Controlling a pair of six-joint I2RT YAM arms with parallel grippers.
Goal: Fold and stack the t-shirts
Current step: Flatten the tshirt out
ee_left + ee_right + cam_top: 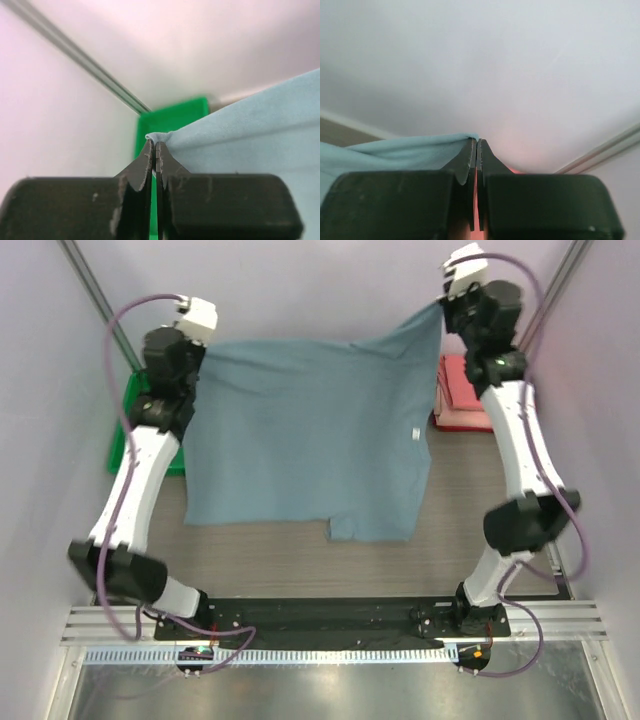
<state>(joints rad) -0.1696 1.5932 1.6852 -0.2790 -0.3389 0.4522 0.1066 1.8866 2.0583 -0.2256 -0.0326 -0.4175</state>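
**Above the table, a blue-grey shirt was stretched between both arms**

Over the far half of the table (300, 560), the blue-grey t-shirt (310, 430) was spread wide between the two arms. Its upper edge was raised at both corners and its lower hem lay nearer the arm bases. The left gripper (154, 150) had its jaws pressed together on the shirt's upper-left corner, and a small fold of cloth poked out above the tips. The right gripper (476, 147) was likewise clamped tight, pinching the upper-right corner (in its own wrist view the cloth ran off to the left). A small white label (414, 434) showed near the shirt's right edge. Folded pink t-shirts (462, 390) lay on the table just beyond that edge, beside the right arm. A green tray (125, 445) sat at the left, partly hidden behind the left arm.
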